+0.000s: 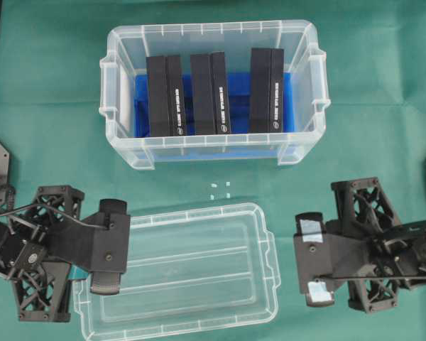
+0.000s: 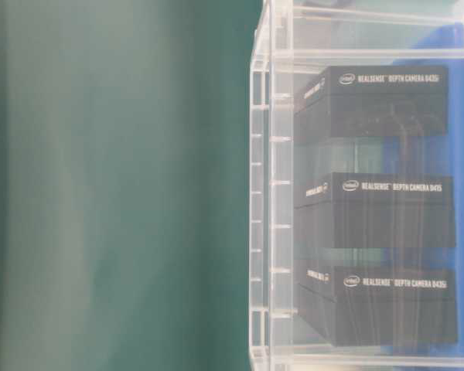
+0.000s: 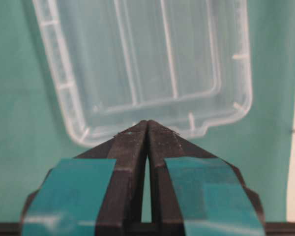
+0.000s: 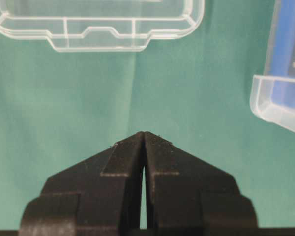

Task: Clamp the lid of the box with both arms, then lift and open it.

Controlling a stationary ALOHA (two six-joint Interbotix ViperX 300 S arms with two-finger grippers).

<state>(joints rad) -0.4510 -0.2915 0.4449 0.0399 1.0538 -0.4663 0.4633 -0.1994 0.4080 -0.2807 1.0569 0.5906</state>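
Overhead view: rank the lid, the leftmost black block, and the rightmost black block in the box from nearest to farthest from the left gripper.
1. The lid, lying flat on the cloth; the left gripper, jaws together, sits over its left edge.
2. The leftmost black block, upright in the box, up and slightly right of the gripper.
3. The rightmost black block, at the box's far right end.

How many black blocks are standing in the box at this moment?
3, upright in a row on the blue insert inside the box: left block, middle block, right block. None looks hidden.
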